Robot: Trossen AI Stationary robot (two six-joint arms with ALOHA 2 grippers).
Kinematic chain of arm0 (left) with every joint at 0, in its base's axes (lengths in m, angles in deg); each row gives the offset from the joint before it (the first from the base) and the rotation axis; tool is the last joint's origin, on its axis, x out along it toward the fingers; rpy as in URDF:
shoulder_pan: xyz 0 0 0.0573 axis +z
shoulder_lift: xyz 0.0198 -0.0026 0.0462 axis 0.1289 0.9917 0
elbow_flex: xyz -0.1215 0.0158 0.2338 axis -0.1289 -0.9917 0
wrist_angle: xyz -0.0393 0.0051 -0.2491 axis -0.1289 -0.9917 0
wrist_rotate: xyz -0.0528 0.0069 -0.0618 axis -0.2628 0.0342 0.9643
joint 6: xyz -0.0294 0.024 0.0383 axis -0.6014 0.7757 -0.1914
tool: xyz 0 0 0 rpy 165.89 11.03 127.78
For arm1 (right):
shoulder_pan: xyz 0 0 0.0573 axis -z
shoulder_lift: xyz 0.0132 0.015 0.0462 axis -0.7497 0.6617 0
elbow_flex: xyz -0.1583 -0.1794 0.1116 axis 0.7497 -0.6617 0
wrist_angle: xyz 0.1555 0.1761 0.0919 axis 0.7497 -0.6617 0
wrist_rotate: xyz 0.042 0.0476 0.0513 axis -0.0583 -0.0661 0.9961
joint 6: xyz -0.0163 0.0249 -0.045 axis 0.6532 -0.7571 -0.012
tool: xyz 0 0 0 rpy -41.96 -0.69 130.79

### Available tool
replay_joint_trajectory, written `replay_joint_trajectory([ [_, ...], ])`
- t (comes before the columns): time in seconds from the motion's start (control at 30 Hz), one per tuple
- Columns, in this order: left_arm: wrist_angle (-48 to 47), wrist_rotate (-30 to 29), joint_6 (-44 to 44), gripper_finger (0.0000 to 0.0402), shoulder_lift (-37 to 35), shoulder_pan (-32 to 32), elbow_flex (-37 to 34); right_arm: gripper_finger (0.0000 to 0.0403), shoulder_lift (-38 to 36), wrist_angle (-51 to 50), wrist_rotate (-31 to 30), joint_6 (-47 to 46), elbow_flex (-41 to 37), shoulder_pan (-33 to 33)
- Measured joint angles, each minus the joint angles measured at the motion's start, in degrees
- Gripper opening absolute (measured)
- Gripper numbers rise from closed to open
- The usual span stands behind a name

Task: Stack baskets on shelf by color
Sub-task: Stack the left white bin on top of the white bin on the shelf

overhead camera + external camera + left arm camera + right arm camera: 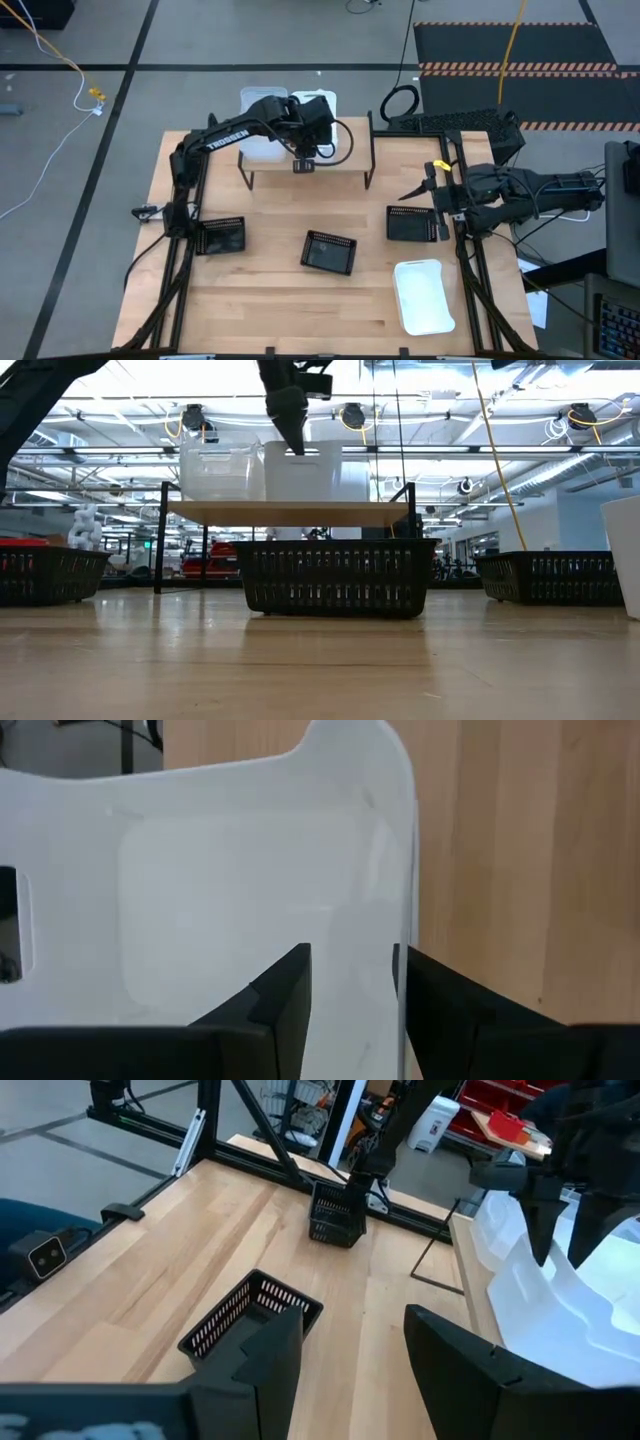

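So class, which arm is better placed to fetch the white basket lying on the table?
The right: its pincer hangs open near the white basket, while the left pincer straddles a basket wall on the shelf.

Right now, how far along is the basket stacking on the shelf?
Partly done. A clear basket and a white basket already sit on the shelf. The left gripper is at the white one, its fingers straddling the wall. Left to do: three black baskets and another white basket are on the table. The right gripper waits open near the table's right edge.
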Motion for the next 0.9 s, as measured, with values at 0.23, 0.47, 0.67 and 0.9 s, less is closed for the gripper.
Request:
replay_joint_trajectory([
  [0.23, -1.2, 0.0, -0.9, 0.0145, -0.5, -0.9, 0.0, 0.0171, -0.1, 0.4, 0.0, 0.0, -1.6, 0.0],
  [0.47, -1.9, 0.0, -1.2, 0.0145, -2.2, -2.0, 0.0, 0.0171, -0.1, 1.3, 0.0, 0.0, -1.8, 0.0],
  [0.67, 0.6, -1.8, -2.2, 0.0145, -3.6, -2.5, 0.0, 0.0171, 0.2, 0.7, 0.0, -3.6, -1.8, 0.0],
  [0.9, 1.5, -5.9, -4.2, 0.0145, -7.1, -5.3, 0.0, 0.0171, 3.0, -4.9, -0.2, -16.1, -1.8, -0.2],
])
